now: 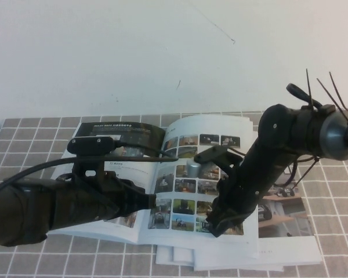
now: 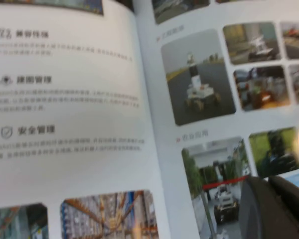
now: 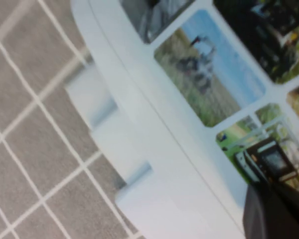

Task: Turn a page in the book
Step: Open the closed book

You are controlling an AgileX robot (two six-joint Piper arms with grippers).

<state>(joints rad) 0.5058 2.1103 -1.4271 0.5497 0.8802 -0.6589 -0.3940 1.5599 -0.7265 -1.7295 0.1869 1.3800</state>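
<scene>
Both end effectors are at the open book (image 1: 180,174) mid-worktop: our left end effector (image 1: 148,201), jaw state hidden, hovers over the turned page (image 1: 119,159); our right end effector (image 1: 216,227), closed, presses the photo-grid page.

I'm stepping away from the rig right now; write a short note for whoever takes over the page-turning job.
Right end effector: shut, tip down on the photo-grid page near its lower edge, holding nothing.
Left end effector: low over the book's centre fold; grip state unclear.
The large glossy white soft-cover book lies open on the grey tiled tablecloth, on top of other white booklets. The turned white glossy page, with a dark banner and icons, lies on the left.
Done: by the look of it, the page is turned over.
Left: probably flatten it, then withdraw both arms.
</scene>
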